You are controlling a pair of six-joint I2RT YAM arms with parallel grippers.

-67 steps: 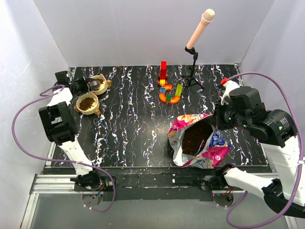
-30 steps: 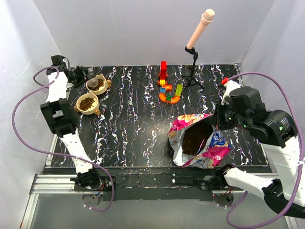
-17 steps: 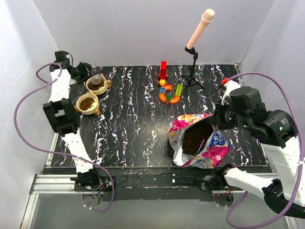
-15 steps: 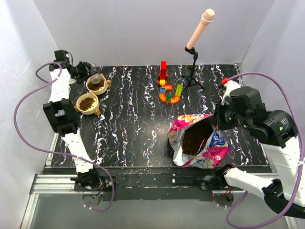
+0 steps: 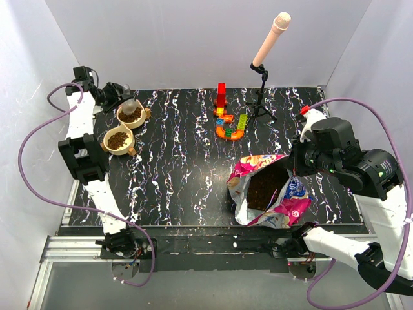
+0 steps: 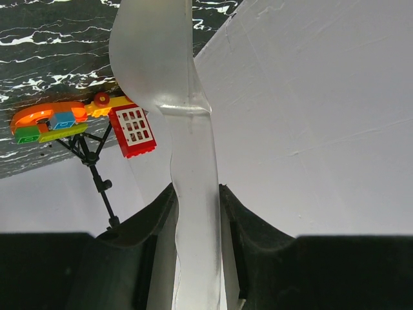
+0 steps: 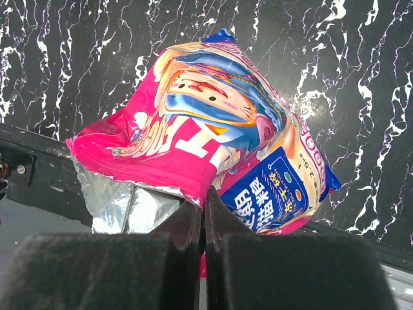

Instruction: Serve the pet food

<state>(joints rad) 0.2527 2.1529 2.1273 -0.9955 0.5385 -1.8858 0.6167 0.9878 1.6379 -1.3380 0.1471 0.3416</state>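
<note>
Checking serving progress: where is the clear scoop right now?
In the top view it is at the table's far left: the left claw holds the scoop over the farther tan bowl.

The left arm (image 5: 76, 121) and right arm (image 5: 387, 213) are white with black joints (image 5: 80, 161) and purple cables (image 5: 20, 158); pincer fingers (image 7: 97, 271) seem black.

Left arm (image 5: 79, 123) extended far-left; left claw (image 6: 193, 197) clamped on clear scoop (image 6: 155, 51); right claw (image 7: 204, 208) pinched shut on pet food bag (image 7: 213, 123) rim.

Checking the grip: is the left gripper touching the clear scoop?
Touching. The left wrist view shows the scoop handle clamped between the left gripper's two fingers.
</note>
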